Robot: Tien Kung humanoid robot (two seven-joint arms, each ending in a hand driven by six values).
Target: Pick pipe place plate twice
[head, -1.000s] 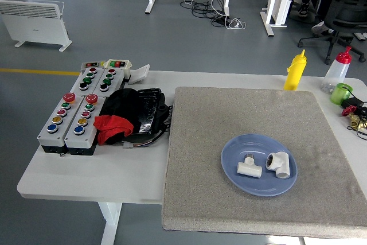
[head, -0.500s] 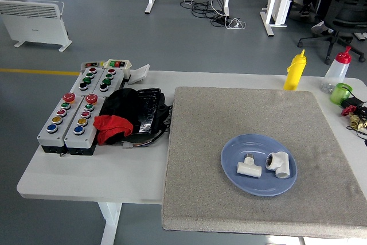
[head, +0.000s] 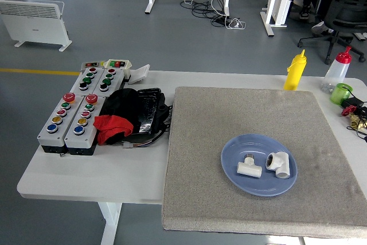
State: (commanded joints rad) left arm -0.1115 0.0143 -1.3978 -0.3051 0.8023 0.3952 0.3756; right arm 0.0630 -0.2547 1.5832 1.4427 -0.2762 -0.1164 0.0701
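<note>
Plate: a blue plate (head: 259, 183) sits on the grey mat (head: 206, 142), right of the mat's middle and toward the near edge.
Pipe fittings: two white T-shaped pipe fittings are on the plate. The left fitting (head: 249, 168) lies near the plate's centre, the right fitting (head: 280, 164) just beside it with an open socket facing left. They look close, and whether they touch is hard to tell.
Hands: neither robot hand is in the picture, so there is nothing to say about fingers or grip. Nothing holds the fittings.
Mat: it covers the right part of the white table (head: 86, 176) and overhangs the near edge.
Left of the mat: two grey button boxes (head: 69, 120) with coloured buttons lie side by side, and two smaller ones (head: 100, 77) sit behind them. A black bundle (head: 140, 113) with a red cloth (head: 112, 125) on its near-left side rests between the boxes and the mat.
Far edge: a yellow squeeze bottle (head: 295, 71) stands at the mat's back edge, a clear bottle with a red cap (head: 336, 72) to its right, and a green cup-like thing (head: 342, 93) just beside that.
</note>
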